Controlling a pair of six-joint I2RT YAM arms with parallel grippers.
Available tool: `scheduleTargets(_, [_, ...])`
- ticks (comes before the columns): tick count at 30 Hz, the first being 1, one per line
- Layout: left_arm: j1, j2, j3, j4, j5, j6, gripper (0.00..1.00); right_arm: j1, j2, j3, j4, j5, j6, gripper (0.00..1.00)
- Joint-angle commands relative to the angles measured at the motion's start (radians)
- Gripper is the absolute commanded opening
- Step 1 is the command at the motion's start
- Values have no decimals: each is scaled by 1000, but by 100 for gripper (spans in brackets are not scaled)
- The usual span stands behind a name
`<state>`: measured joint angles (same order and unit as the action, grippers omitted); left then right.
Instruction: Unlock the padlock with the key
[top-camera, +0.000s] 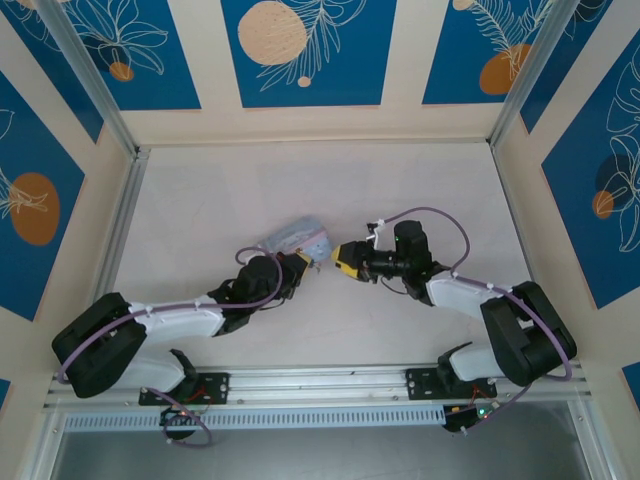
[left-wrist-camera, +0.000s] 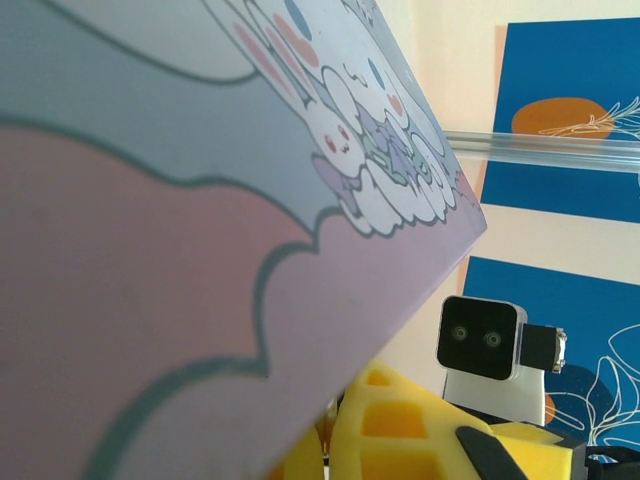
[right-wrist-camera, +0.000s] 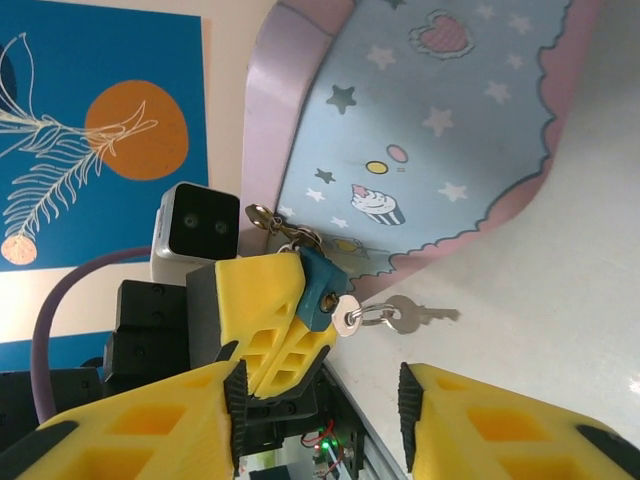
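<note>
The padlock (right-wrist-camera: 322, 283), a small teal-blue block, is pinched between the yellow fingers of my left gripper (right-wrist-camera: 302, 312), which is shut on it. A silvery key (right-wrist-camera: 348, 318) sits with its round head at the keyhole. A ring links it to a second key (right-wrist-camera: 418, 316) that dangles toward the table. My right gripper (right-wrist-camera: 320, 410) is open, its two yellow fingers spread wide just short of the key and touching nothing. From above, the left gripper (top-camera: 303, 263) and right gripper (top-camera: 343, 259) face each other at mid-table. In the left wrist view the padlock is hidden behind the tin.
The pastel-blue and pink cartoon tin (top-camera: 295, 238) lies just behind the left gripper, tilted, with the padlock's clasp at its edge. It looms close in the left wrist view as the tin (left-wrist-camera: 200, 250). Pale table (top-camera: 420, 180) stretches beyond, bounded by aluminium rails and patterned walls.
</note>
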<state>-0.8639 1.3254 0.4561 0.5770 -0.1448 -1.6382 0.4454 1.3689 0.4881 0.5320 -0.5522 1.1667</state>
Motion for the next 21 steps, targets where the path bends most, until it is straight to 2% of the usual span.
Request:
scheduleTargets(1, [9,-27,1,-5,10,21,0,24,39,4,74,13,38,44])
scheduleTargets(14, [10,-29,11,-12,8,20,0,95,148,21,192,43,101,41])
scheduleTargets(21, [10,-31,10,-11,10,20,0,101,195,27,259,44,144,35])
